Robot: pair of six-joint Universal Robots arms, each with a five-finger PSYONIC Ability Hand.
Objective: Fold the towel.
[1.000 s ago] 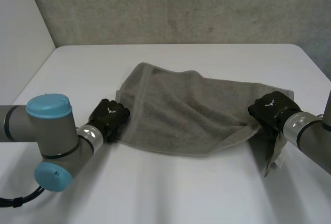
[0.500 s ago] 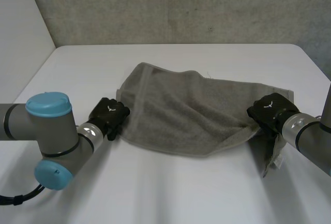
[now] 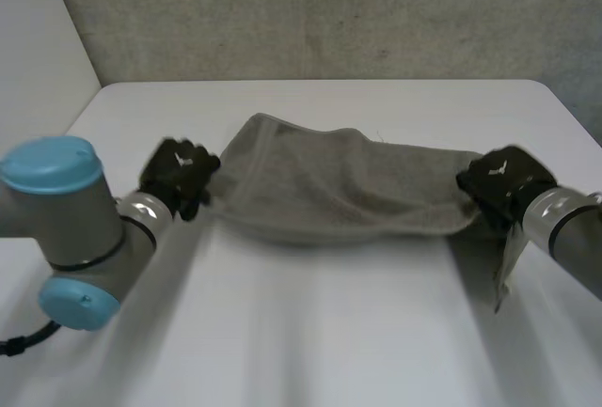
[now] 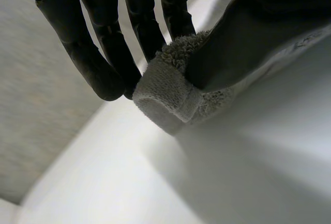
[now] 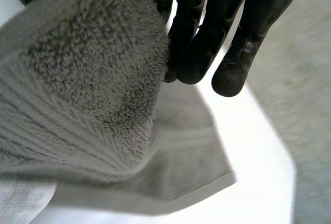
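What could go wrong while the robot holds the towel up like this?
The left hand pinches only a small bit of the towel at a corner, so it might slip out. The towel sags between the hands, so its middle could drag and bunch on the table. A loose flap hangs below the right hand and may fold crooked.

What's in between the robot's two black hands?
The towel. In the head view it stretches from the left hand across to the right hand, and each hand pinches one end.
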